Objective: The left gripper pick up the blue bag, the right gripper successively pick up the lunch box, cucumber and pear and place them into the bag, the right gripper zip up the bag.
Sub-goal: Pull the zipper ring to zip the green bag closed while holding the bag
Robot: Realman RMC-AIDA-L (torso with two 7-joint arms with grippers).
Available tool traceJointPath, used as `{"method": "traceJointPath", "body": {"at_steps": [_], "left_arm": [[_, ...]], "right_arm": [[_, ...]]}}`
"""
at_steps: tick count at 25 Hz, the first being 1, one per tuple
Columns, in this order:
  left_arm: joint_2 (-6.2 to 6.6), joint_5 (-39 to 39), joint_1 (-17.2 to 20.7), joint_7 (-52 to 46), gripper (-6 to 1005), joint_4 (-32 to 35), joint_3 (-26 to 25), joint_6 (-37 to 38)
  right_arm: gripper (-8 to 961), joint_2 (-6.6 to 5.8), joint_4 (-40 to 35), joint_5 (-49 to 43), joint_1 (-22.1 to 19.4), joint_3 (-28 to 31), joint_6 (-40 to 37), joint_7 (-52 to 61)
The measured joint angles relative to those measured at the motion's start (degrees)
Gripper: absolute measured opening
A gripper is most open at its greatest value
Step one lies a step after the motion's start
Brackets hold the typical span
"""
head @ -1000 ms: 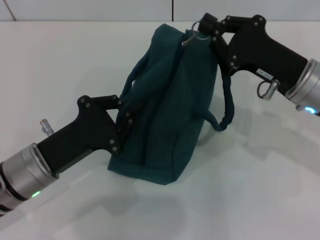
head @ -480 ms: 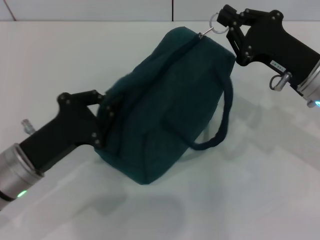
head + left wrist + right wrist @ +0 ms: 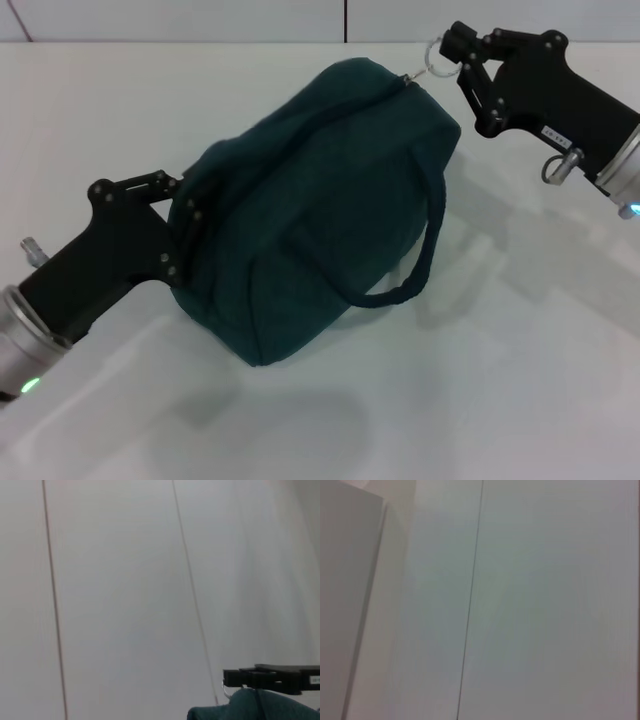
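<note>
Head view: the blue bag (image 3: 310,210) lies on its side on the white table (image 3: 520,380), long axis running from my left gripper (image 3: 182,222) at its near-left end up to my right gripper (image 3: 452,52) at its far-right end. The bag looks full and rounded. Zip seam along the top ridge appears drawn shut along its whole visible length; contents cannot be seen, so I cannot tell what is inside.

My left gripper is clamped on the fabric at the bag's left end, fingers pressed into the cloth.

My right gripper sits just past the bag's far corner, fingertips pinched on the metal ring of the zipper pull (image 3: 428,58), which stands out from the end of the seam.

One carry handle (image 3: 425,245) loops loose off the bag's right side, drooping to the table.

Left wrist view: the bag's top edge (image 3: 255,707) and the other arm's gripper (image 3: 270,676) behind it. Right wrist view: blank wall only.
</note>
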Motion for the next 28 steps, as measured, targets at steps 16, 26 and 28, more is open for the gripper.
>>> {"method": "traceJointPath", "body": {"at_steps": [16, 26, 28], "left_arm": [[-1.53, -2.41, 1.03, 3.25, 302, -1.58, 0.09, 4.13], [3.98, 1.03, -4.48, -31.84, 547, 9.02, 0.38, -1.21], [5.78, 4.07, -7.61, -41.05, 549, 11.19, 0.28, -3.55]], "right_arm": [[22, 0.1, -0.01, -0.23, 1.15, -0.01, 0.35, -0.17], [22, 0.3, 0.34, -0.25, 1.17, -0.36, 0.41, -0.24], [22, 0.39, 0.53, -0.25, 1.18, -0.43, 0.43, -0.25]]}}
